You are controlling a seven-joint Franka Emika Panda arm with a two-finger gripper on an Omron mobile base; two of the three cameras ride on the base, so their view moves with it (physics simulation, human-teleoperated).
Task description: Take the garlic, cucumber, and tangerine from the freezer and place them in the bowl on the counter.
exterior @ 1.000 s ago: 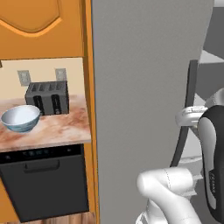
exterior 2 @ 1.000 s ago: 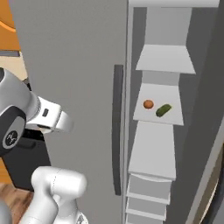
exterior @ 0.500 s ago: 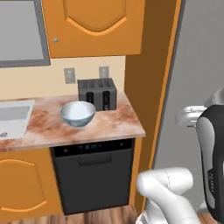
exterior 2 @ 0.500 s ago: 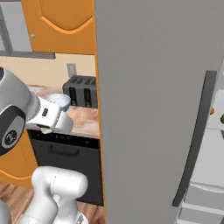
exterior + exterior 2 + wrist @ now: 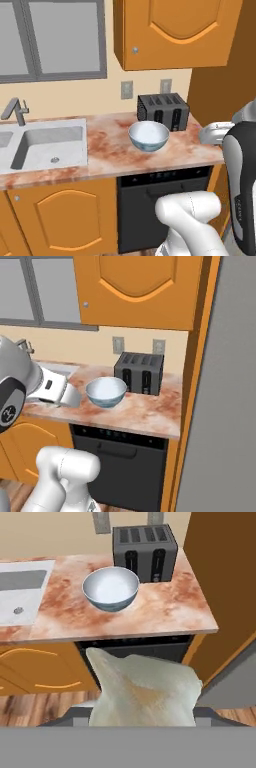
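Gripping the small off-white garlic bulb (image 5: 142,689), the gripper (image 5: 142,724) has its jaws clamped on it, presumably to carry it over for dropping. Ahead and below sits the round, deep white-lined bowl (image 5: 110,588) on the pinkish-brown marbled counter (image 5: 165,614), just before the dark four-slot toaster (image 5: 144,545).

The counter (image 5: 105,150) lies bare around the bowl (image 5: 148,135) on its left and near sides. The toaster (image 5: 163,111) stands just behind it to the right, and the upper cabinet (image 5: 175,30) overhangs the far edge.
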